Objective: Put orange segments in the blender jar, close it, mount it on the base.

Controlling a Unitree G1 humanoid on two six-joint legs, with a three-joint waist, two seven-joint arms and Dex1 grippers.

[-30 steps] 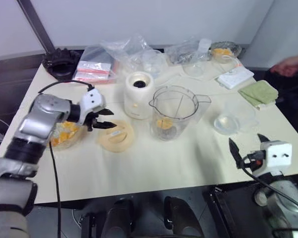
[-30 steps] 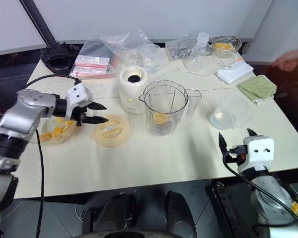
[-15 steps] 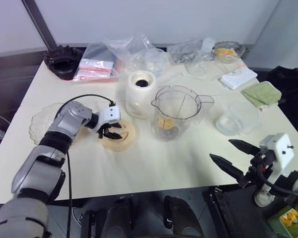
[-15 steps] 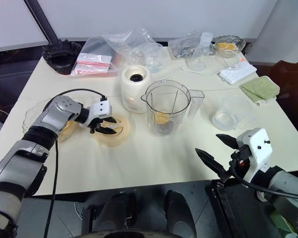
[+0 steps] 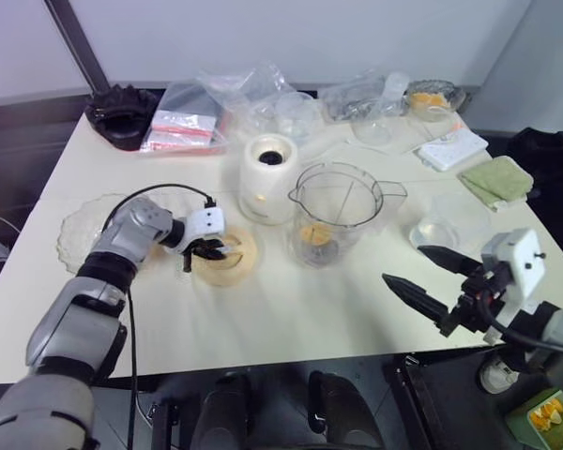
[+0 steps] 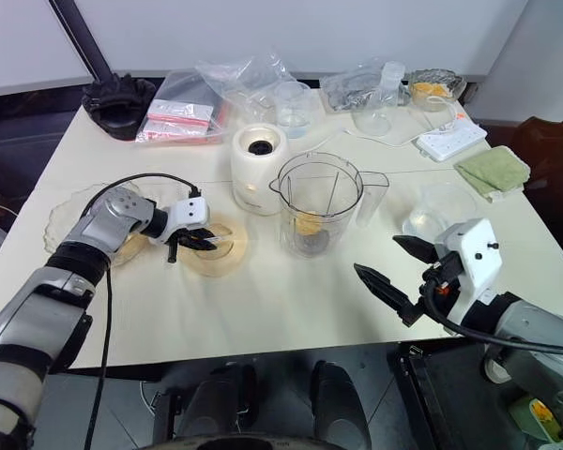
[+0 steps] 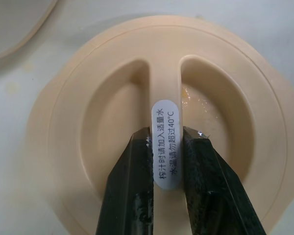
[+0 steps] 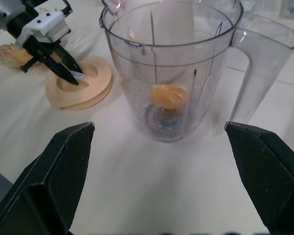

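The right gripper point(image 8: 159, 161) has its two black fingers point(image 8: 49, 181) spread wide apart, with nothing between them. Straight ahead, between the fingertips, stands the blender jar point(image 8: 176, 73) upright on the pale table point(image 8: 137, 196). Its handle is on the side of the far finger. At the bottom of the jar an orange segment point(image 8: 169, 96) lies on the dark blade. Beyond the other finger, the left gripper point(image 8: 71, 73) is closed on the ridge of the round peach-coloured lid point(image 8: 81, 88), which lies flat on the table beside the jar. Behind the jar a white cylinder shows through the clear wall.
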